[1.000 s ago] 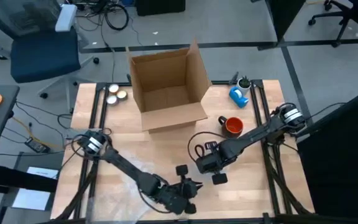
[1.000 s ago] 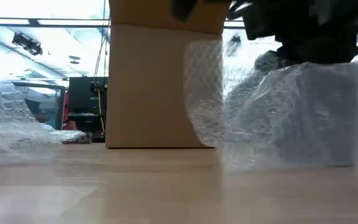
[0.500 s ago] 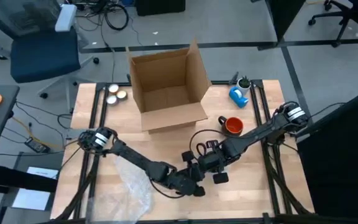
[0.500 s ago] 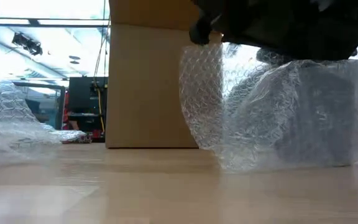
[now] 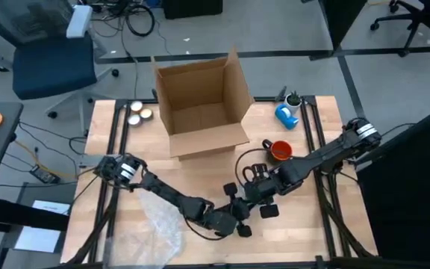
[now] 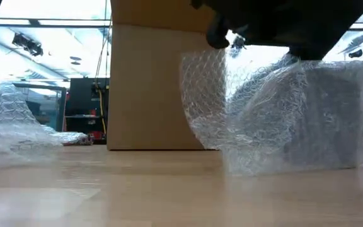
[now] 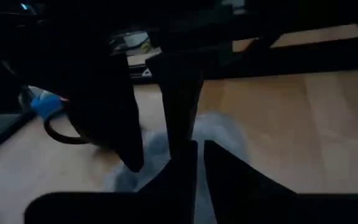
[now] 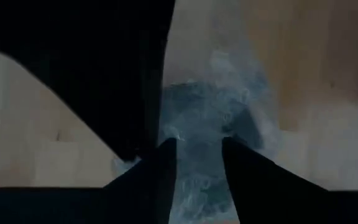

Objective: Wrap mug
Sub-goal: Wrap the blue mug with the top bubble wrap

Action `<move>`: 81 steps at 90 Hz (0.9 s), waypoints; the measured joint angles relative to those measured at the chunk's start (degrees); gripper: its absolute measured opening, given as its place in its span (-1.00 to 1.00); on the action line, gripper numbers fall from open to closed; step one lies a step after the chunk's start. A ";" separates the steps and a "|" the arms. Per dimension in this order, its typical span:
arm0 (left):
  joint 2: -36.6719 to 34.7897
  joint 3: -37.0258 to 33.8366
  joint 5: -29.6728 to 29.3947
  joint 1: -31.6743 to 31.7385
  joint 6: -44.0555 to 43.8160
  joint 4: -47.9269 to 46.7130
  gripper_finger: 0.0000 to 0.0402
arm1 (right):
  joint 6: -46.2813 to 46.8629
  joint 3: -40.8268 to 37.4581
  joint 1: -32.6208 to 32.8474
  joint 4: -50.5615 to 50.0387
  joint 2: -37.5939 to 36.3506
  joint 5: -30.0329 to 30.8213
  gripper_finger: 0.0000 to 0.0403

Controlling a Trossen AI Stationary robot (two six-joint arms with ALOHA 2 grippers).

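A dark mug under clear bubble wrap (image 6: 314, 120) stands on the table near its middle. My right gripper (image 5: 251, 200) is right above this bundle, its fingers (image 8: 163, 165) closed on wrap. My left gripper (image 5: 236, 223) is just beside it, toward the table's near-left, nearly shut at the bundle's top. A separate piece of wrap lies on the table's near-left part. Both arms hide the bundle in the high view. A thin wrap flap (image 7: 213, 134) stands free of my left gripper's two fingers, which stand almost together. The flap stands upright beside the bundle; its lower part is on the table. My right gripper comes from above, pointing down, with wrap-covered bundle top (image 8: 194, 124) between its fingers. The bundle rests on the table.
An open cardboard box (image 5: 200, 104) stands at the far middle. An orange mug (image 5: 279, 152) and a blue mug (image 5: 287, 116) sit at the far right, small tins (image 5: 136, 112) at the far left. A black cable (image 5: 245, 161) loops near the right gripper.
My left gripper has gone toward the table's right and far edge, up to the right gripper; the wrap flap has stayed about where it was. My right gripper has shifted slightly toward the right edge. The bundle stays on the table.
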 joint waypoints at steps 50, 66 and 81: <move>-7.68 -0.06 -12.25 -4.87 10.48 -3.76 -0.93 | -0.41 -0.09 2.35 2.50 -3.93 3.52 -0.47; -11.47 -0.04 -20.50 -8.40 10.64 -9.74 -0.93 | -2.10 -5.63 1.80 13.82 -3.55 2.02 -0.47; -11.92 -0.06 -21.73 -10.47 8.16 -11.85 -0.93 | 0.18 -11.84 0.48 15.62 -3.55 0.74 -0.47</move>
